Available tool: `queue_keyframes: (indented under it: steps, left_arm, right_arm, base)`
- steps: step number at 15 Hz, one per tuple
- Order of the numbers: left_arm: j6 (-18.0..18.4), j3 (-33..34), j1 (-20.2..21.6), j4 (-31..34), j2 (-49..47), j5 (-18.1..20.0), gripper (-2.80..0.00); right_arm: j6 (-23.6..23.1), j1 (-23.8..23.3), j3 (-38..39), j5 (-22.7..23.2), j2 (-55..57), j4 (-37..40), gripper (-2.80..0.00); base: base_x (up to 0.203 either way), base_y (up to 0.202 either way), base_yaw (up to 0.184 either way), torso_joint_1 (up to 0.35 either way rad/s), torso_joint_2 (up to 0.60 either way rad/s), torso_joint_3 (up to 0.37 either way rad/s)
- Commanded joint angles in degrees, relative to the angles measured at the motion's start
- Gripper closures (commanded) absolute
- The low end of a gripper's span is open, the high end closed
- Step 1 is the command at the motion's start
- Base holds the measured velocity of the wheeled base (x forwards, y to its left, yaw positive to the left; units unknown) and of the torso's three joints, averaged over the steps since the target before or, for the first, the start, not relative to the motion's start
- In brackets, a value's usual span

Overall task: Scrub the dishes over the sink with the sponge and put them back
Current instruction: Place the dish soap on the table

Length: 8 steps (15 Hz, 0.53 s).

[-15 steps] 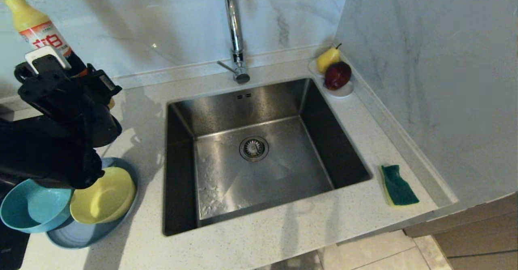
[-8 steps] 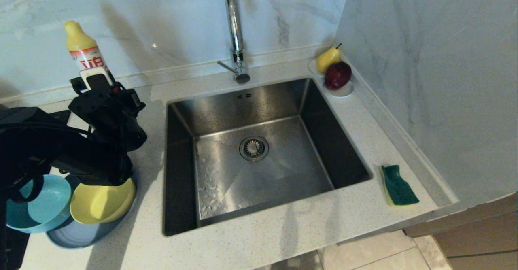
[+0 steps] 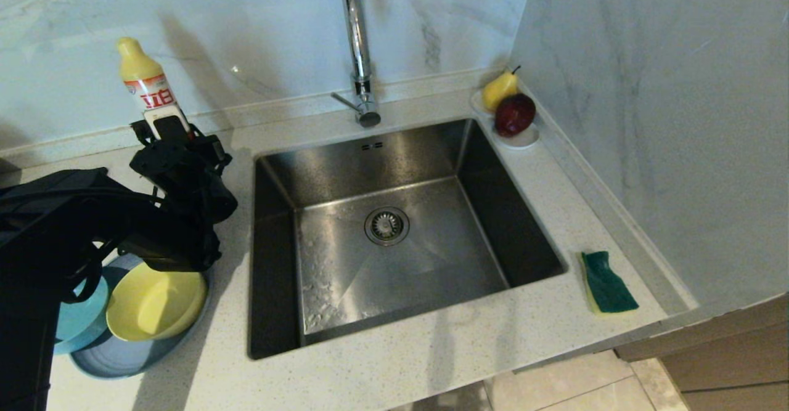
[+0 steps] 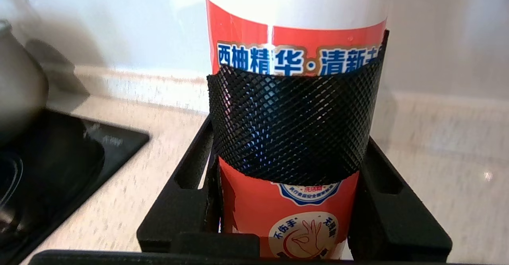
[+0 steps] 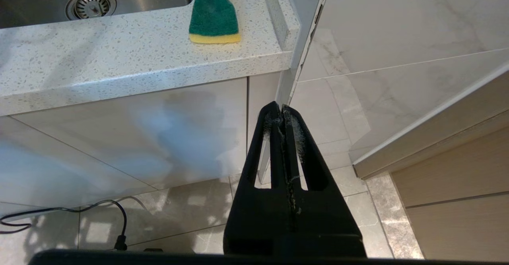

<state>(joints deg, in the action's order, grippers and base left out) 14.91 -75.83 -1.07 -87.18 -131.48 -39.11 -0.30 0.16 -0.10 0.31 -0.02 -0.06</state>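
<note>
Detergent bottle [image 3: 148, 90] carried right toward the sink and lowered, left gripper [image 4: 292, 134] jaws clamped round it; right gripper [image 5: 283, 122] jaws closed; sponge [image 3: 607, 281] untouched.

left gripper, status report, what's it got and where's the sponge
Left gripper shut on detergent bottle, left of sink. Right gripper shut, empty, in front of counter. Sponge untouched; bowls stacked on plate.

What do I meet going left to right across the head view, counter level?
teal bowl → yellow bowl → left gripper clamped on the soap bottle → sink → fruit saucer → sponge
</note>
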Motion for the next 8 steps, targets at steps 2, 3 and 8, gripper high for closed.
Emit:
queue_keyframes:
  steps: [2,3,8]
  left_arm:
    - [0.54,-4.64,0.14,-0.49,-1.26,-0.26,0.00]
    - [0.55,-5.72,0.19,-0.49,-2.03,-0.26,0.00]
    - [0.59,-10.00,0.55,-0.49,-6.02,-0.26,0.00]
  right_arm:
    - [-0.05,0.02,0.01,0.04,-0.06,-0.02,0.00]
    - [-0.05,0.02,0.01,0.04,-0.06,-0.02,0.00]
    - [-0.05,0.02,0.01,0.04,-0.06,-0.02,0.00]
  base:
    - [0.000,0.000,0.000,0.000,0.00,0.000]
    - [0.000,0.000,0.000,0.000,0.00,0.000]
    - [0.000,0.000,0.000,0.000,0.00,0.000]
